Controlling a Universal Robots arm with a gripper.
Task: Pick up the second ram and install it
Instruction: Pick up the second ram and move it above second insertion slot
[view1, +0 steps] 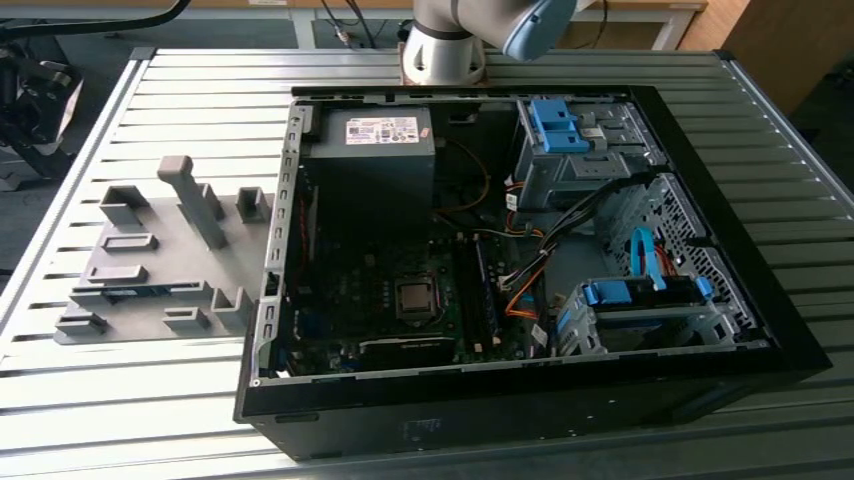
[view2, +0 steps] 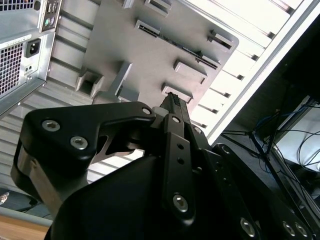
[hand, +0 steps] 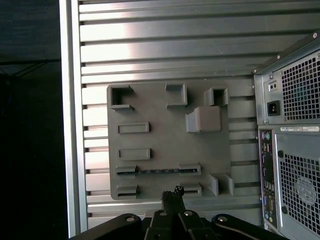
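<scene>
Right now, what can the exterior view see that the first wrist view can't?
The exterior view looks into the open black computer case: grey boxy power supply, bright blue plastic drive clips, dark motherboard. The first wrist view faces the case's vented silver back panel and black power socket. Both share the grey plastic fixture plate on the slatted metal table, holding the slim blue-green ram.

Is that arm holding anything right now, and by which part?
Nothing. The tool is empty; the second ram lies in holders on the grey fixture plate.
</scene>
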